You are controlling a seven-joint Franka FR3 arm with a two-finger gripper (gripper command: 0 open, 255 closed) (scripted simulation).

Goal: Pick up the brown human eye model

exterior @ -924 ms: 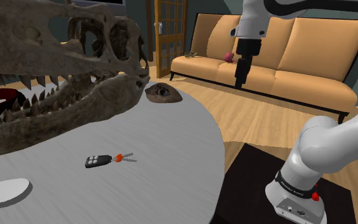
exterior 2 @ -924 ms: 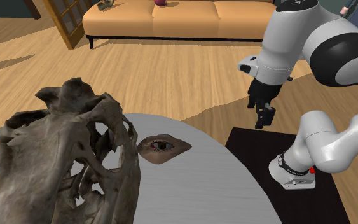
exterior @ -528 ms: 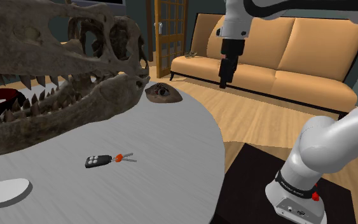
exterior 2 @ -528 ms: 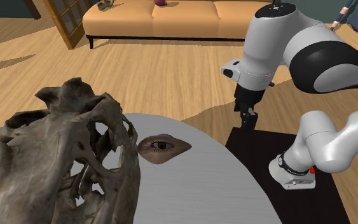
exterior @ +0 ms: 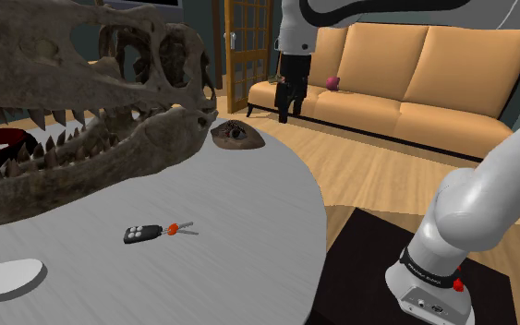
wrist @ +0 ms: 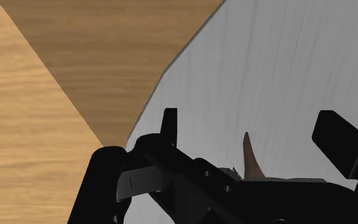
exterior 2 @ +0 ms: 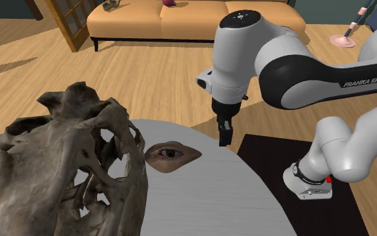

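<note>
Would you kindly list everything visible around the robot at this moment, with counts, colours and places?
dinosaur skull: one, grey-brown, on the table at the shoulder view's left
eye model: one, brown, on the table by the skull's snout
key fob: one, black, with keys, on the table below the skull's jaw
table: one, pale grey, rounded
sofa: one, orange-tan, beyond the table
small ball: one, dark pink, on the sofa
door: one, wooden, beside the sofa
mat: one, black, under the stand
arm: one, white with dark joints
gripper: one, black, open, above the table's edge, apart from the eye model
</note>
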